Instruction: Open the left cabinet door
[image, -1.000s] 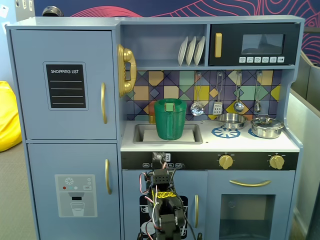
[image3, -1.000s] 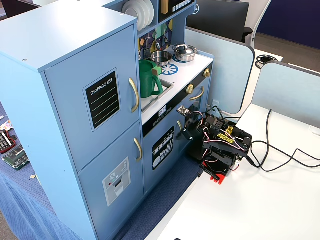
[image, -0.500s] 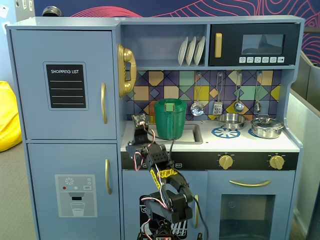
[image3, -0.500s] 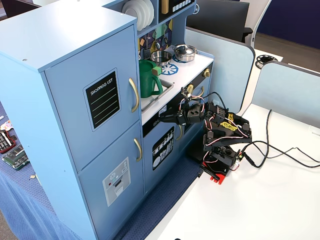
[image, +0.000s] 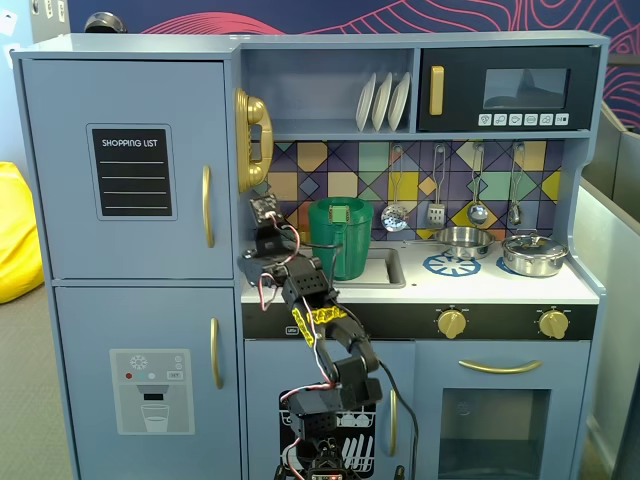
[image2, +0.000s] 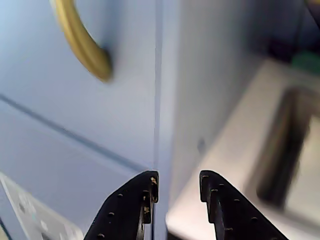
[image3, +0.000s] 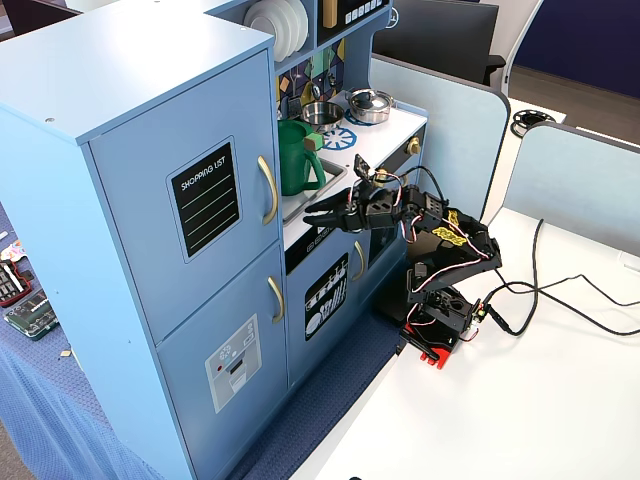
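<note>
The left cabinet door (image: 130, 170) is pale blue-grey with a black "SHOPPING LIST" board and a curved gold handle (image: 207, 205). It is shut in both fixed views (image3: 205, 195). My gripper (image3: 308, 212) is open and empty. It points at the door's right edge, a little below the handle (image3: 267, 190) and about level with the counter. In the wrist view the door panel (image2: 100, 115) fills the left, with the handle's lower end (image2: 85, 50) at the upper left. My gripper (image2: 179, 180) has its black fingertips (image2: 149, 184) either side of the door's right edge line. I see no contact with the handle.
The lower door with the dispenser graphic (image: 150, 390) is shut below. A green pitcher (image: 340, 235) stands in the sink (image2: 290, 150) to the right of my gripper. A gold toy phone (image: 252, 140) hangs above it. The arm's base (image3: 440, 320) stands on the white table.
</note>
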